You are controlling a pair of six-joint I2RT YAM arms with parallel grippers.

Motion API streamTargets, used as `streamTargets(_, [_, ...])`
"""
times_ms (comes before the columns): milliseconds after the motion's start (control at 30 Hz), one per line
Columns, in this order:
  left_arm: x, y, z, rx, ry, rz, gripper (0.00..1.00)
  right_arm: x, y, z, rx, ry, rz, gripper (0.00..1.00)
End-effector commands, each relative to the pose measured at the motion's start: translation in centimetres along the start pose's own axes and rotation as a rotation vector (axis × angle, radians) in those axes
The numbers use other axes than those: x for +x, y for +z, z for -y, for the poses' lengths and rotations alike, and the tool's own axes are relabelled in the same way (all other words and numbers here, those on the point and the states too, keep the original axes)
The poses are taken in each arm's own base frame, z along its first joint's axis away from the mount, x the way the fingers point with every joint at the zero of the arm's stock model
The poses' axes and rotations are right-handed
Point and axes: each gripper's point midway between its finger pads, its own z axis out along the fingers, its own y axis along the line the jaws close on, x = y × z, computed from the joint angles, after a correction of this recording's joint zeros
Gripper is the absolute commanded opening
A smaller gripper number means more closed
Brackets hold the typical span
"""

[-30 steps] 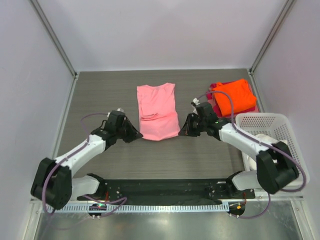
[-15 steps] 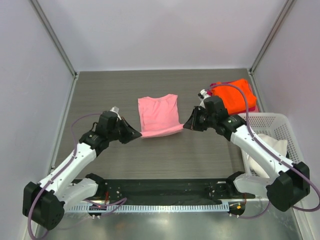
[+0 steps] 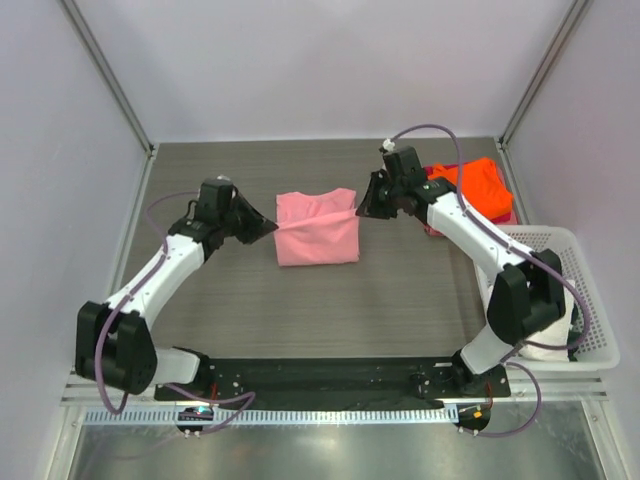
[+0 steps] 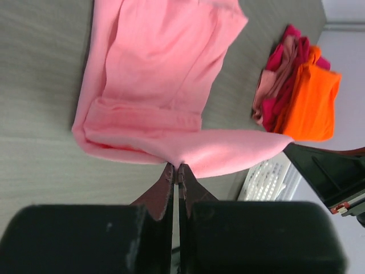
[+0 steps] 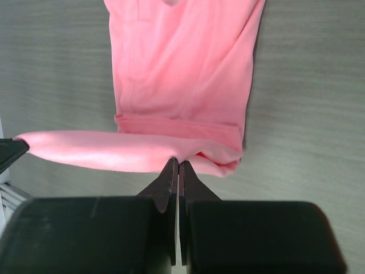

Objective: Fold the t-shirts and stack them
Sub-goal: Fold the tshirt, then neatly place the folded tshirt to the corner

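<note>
so the light pink t-shirt (image 3: 317, 235) is lying flat in the middle of the grey worktop (image 3: 330, 305), and one edge of it is lifted up and doubled over the rest of the shirt. That lifted edge hangs stretched between the two arms like a little band. The left pincer (image 3: 271, 228) is pressed together on the left end of that edge, and in its wrist view you can see the two dark tips squeezed tight with pink cloth caught between them. Same deal on the other side: the right pincer (image 3: 361, 209) is pinching the right end of the fold, tips closed right on the fabric. Off at the far right corner of the worktop there's an orange t-shirt (image 3: 472, 186) sitting folded on top of a magenta-red t-shirt (image 4: 287, 94), well apart from the pink one. The white lattice basket (image 3: 580, 290) is on the right side, just nearer than that pile
</note>
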Motion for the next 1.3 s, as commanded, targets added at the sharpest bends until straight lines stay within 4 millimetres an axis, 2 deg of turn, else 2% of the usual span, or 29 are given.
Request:
streamTargets(0, [-3.5, 1.4, 1.9, 0.047, 0.02, 0.059, 0.0, -5.1, 0.5, -1.4, -0.036, -0.004, 0.095, 0.01])
streamTargets(33, [-4.3, 1.6, 2.8, 0.065, 0.02, 0.063, 0.0, -5.0, 2.1, -0.9, -0.022, 0.007, 0.071, 0.01])
streamTargets(67, [-5.0, 2.1, 3.1, 0.071, 0.019, 0.069, 0.0, -5.7, 2.5, -0.8, -0.022, 0.018, 0.075, 0.01])
streamTargets(100, [-5.4, 3.8, 2.2, 0.042, 0.006, 0.057, 0.0, -6.7, 2.9, -1.2, -0.033, 0.02, 0.089, 0.01])
streamTargets(133, [-6.4, 4.2, 3.1, 0.057, 0.01, 0.077, 0.0, -6.6, 4.5, -0.5, -0.016, 0.037, 0.066, 0.01])
streamTargets(167, [-6.9, 6.2, 2.0, 0.026, -0.008, 0.064, 0.0, -7.1, 5.3, -0.1, -0.006, 0.051, 0.068, 0.01])
streamTargets(233, [-8.1, 7.9, 2.8, 0.046, -0.022, 0.067, 0.0, -8.8, 6.2, -0.3, -0.02, 0.081, 0.094, 0.01])
streamTargets(267, [-8.8, 8.8, 3.2, 0.064, -0.029, 0.075, 0.0, -8.4, 8.2, 0.7, -0.005, 0.096, 0.068, 0.01])
streamTargets(300, [-9.6, 10.8, 3.0, 0.063, -0.053, 0.062, 0.0, -9.9, 8.4, 0.5, -0.017, 0.103, 0.093, 0.01])
streamTargets(333, [-10.1, 11.8, 3.5, 0.087, -0.051, 0.059, 0.01, -10.2, 9.3, 0.9, -0.009, 0.113, 0.092, 0.01])
streamTargets(367, [-10.7, 12.7, 4.5, 0.132, -0.038, 0.055, 0.05, -10.0, 10.9, 1.9, 0.012, 0.133, 0.078, 0.08])
streamTargets(400, [-10.7, 15.1, 3.1, 0.103, -0.05, 0.027, 0.12, -11.2, 11.3, 2.1, 0.01, 0.144, 0.1, 0.22])
streamTargets(433, [-12.1, 15.3, 4.8, 0.141, -0.027, 0.046, 0.43, -11.6, 11.8, 2.2, 0.013, 0.151, 0.11, 0.42])
streamTargets(467, [-12.3, 15.9, 4.5, 0.13, -0.032, 0.039, 0.55, -11.8, 12.3, 2.4, 0.01, 0.141, 0.117, 0.72])
streamTargets(500, [-12.7, 16.2, 4.5, 0.127, -0.031, 0.049, 0.62, -11.9, 12.9, 2.5, 0.012, 0.135, 0.12, 0.82])
streamTargets(533, [-12.8, 16.1, 4.4, 0.122, -0.012, 0.059, 0.71, -11.8, 13.0, 3.0, 0.019, 0.133, 0.116, 0.83])
streamTargets(633, [-13.0, 14.8, 3.6, 0.084, 0.035, 0.1, 0.77, -11.1, 12.3, 3.5, 0.018, 0.1, 0.121, 0.82])
streamTargets(700, [-12.8, 14.1, 3.1, 0.065, 0.049, 0.116, 0.77, -9.8, 12.5, 4.4, 0.026, 0.098, 0.11, 0.8])
streamTargets(733, [-12.1, 14.1, 2.0, 0.04, 0.052, 0.108, 0.77, -9.6, 12.5, 4.6, 0.026, 0.098, 0.109, 0.75])
streamTargets(800, [-11.7, 13.8, 1.5, 0.026, 0.068, 0.109, 0.77, -8.6, 13.1, 5.1, 0.032, 0.101, 0.087, 0.7])
streamTargets(833, [-11.1, 14.0, 0.5, -0.002, 0.068, 0.103, 0.77, -7.9, 13.7, 5.3, 0.023, 0.102, 0.063, 0.67])
streamTargets(967, [-9.6, 15.1, -1.5, -0.061, 0.076, 0.068, 0.77, -6.6, 15.5, 5.8, 0.012, 0.111, 0.017, 0.66])
streamTargets(1133, [-8.5, 17.1, -2.9, -0.111, 0.091, 0.018, 0.76, -5.7, 17.4, 6.4, 0.001, 0.118, -0.003, 0.68])
streamTargets(1200, [-8.3, 17.8, -2.9, -0.12, 0.099, 0.004, 0.74, -5.3, 18.3, 6.4, -0.011, 0.119, -0.024, 0.68])
streamTargets(1267, [-7.7, 18.6, -3.8, -0.148, 0.097, -0.018, 0.72, -4.8, 18.9, 6.5, -0.016, 0.12, -0.04, 0.67])
